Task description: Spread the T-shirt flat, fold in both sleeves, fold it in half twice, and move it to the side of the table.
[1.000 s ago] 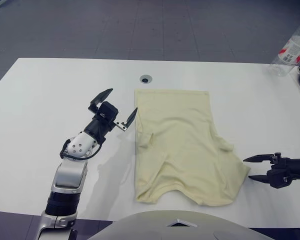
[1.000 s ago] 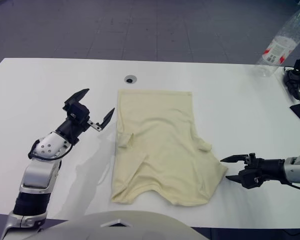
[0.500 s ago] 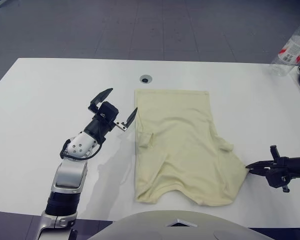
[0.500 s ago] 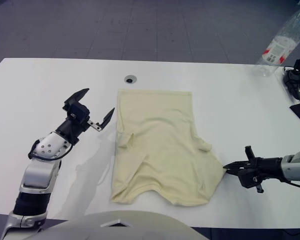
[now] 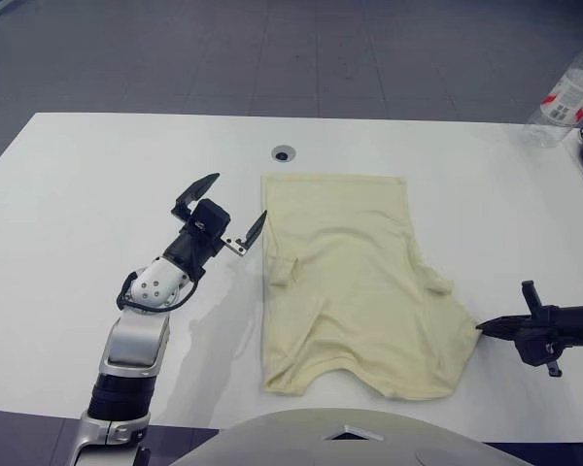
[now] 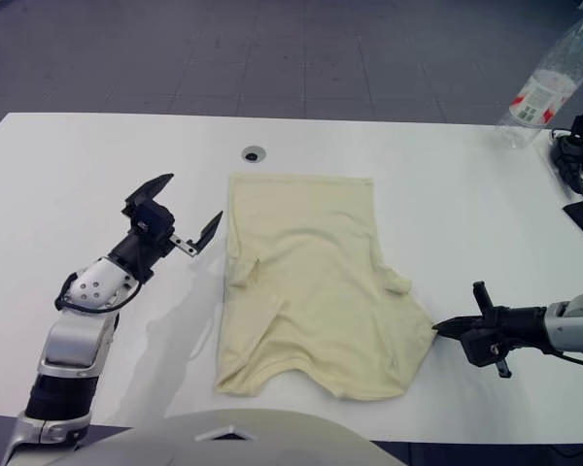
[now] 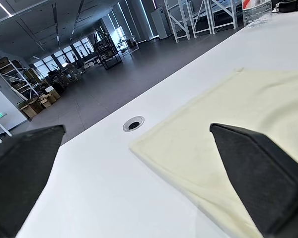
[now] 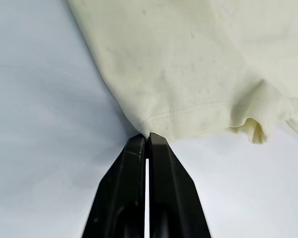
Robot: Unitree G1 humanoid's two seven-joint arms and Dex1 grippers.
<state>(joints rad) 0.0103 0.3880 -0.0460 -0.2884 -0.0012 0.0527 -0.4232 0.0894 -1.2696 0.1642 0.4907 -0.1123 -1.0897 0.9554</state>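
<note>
**Right gripper closed at the T-shirt's sleeve corner, left gripper wide open beside it**

The pale yellow T-shirt (image 5: 355, 282) lies on the white table (image 5: 97, 175), roughly in the middle, hem edge toward the far side and the crumpled sleeve end toward the robot. Its left sleeve is folded in over the body, and the right sleeve bulges out toward the right.

The right gripper (image 5: 483, 328) lies low over the table at that right sleeve corner. Its two fingers (image 8: 166, 188) are pressed almost together, with only a thin slit between them. Their tips touch the stitched edge of the cloth. I cannot tell whether any cloth is caught between them.

The left gripper (image 5: 240, 194) hangs above the table just left of the shirt's far left edge. Its fingers are spread wide and hold nothing.

A clear plastic bottle (image 5: 564, 97) stands at the far right of the table, and a round cable hole (image 5: 284, 153) sits just beyond the shirt.

A second ago the right gripper's fingers were spread apart beside the same corner. Since then the fingers have come together at the cloth's edge. The shirt and the left arm have not moved
</note>
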